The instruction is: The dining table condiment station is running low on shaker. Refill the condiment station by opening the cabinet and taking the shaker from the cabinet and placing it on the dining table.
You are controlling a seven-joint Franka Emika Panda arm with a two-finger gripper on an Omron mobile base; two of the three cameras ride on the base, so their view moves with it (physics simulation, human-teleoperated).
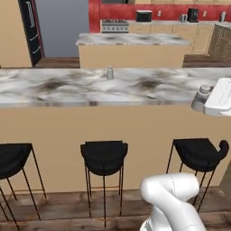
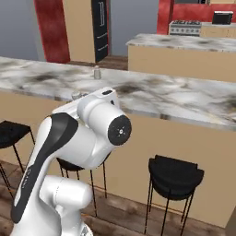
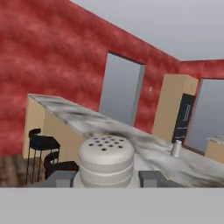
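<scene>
Holding the shaker (image 3: pixel 106 159) upright between its fingertips, the end effector (image 3: pixel 106 178) hovers in front of the tabletop (image 3: pixel 148 146); another shaker (image 3: pixel 176 148) stands ahead-right.

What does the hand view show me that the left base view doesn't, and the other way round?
Hand view: the dotted holes in the cap of the held shaker, seen close up between the fingertips of the gripper. Left base view: a second marble counter with the stove behind it. Both: the marble dining table, a standing shaker on its top, and black stools.
</scene>
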